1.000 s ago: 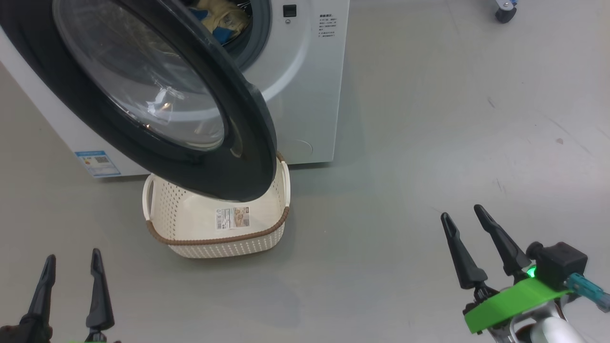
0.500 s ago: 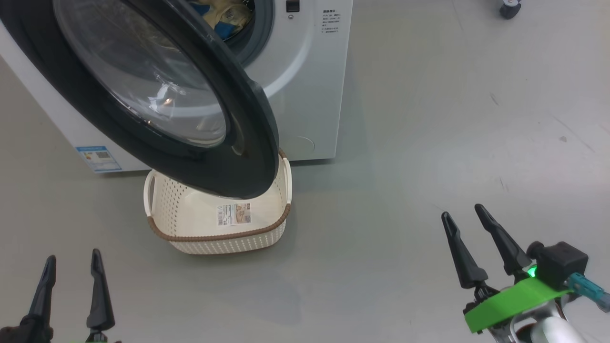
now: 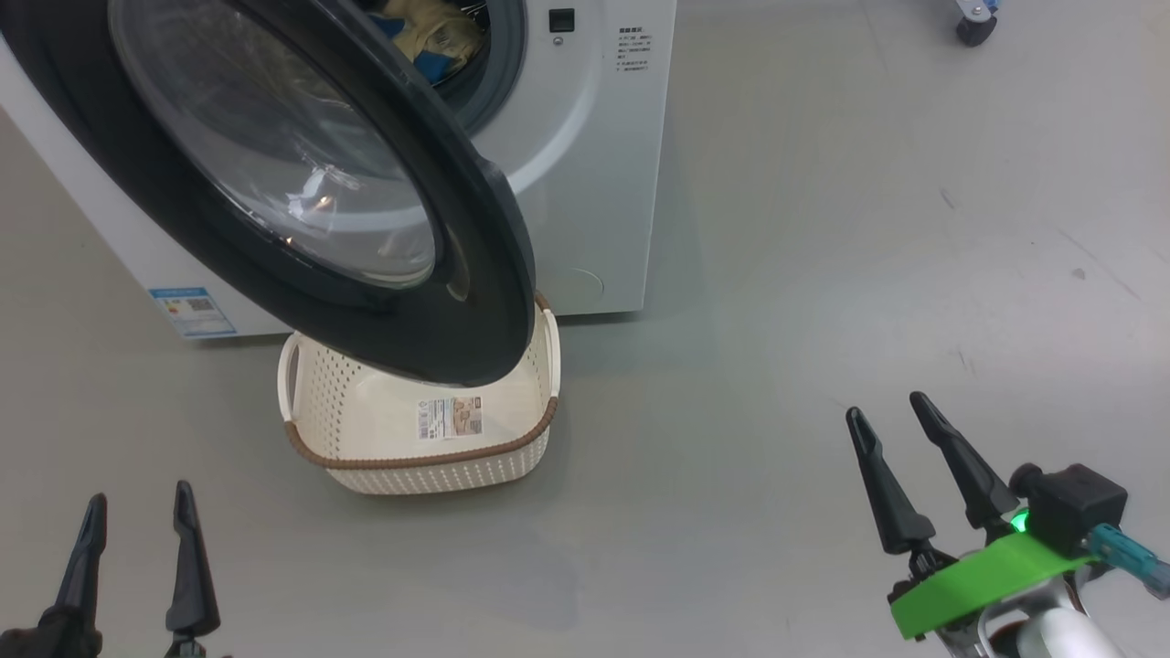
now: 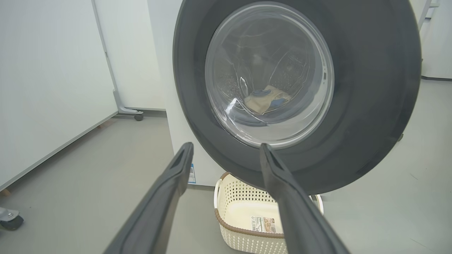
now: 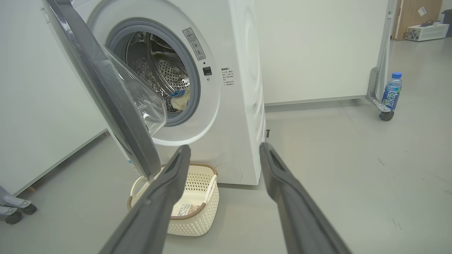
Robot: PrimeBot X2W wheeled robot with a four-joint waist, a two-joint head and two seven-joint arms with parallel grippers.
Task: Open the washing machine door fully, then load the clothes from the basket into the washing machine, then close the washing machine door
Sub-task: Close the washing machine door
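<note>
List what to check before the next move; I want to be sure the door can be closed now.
1. The clothes lie in the drum: ok.
2. Fabric clear of the gasket: cannot tell.
3. The basket is empty: ok, visible base bare.
4. The left gripper open, empty: ok.
5. The right gripper open, empty: ok.
6. The door shut: not ok, it stands open above the basket.
</note>
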